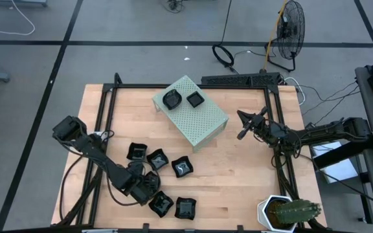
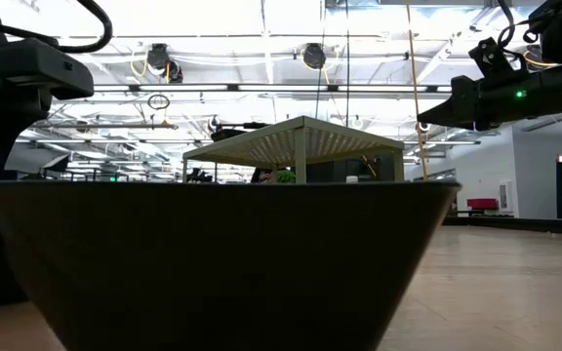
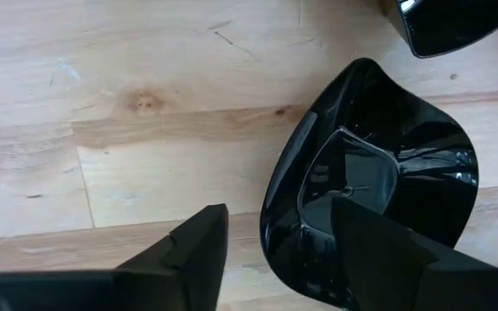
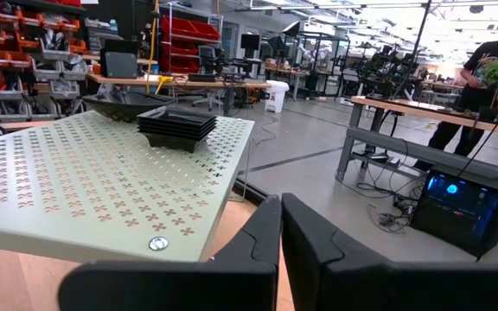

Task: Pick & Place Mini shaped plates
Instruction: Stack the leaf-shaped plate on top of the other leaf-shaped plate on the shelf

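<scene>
Wavy-edged plate (image 3: 379, 190) lies on the bench (image 1: 238, 181) at seven o'clock. Left tool (image 3: 275, 250), spread wide, straddles its rim with one finger inside; nothing is gripped yet. Glossy, stiff, likely slippery: pinch the rim. Right tool (image 4: 281, 246), closed and empty, waits at three o'clock.

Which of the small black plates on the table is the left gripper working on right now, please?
The wavy-edged plate under the left gripper, in the middle of the cluster: one finger reaches inside its rim, the other outside. The rest lie untouched around it.
</scene>
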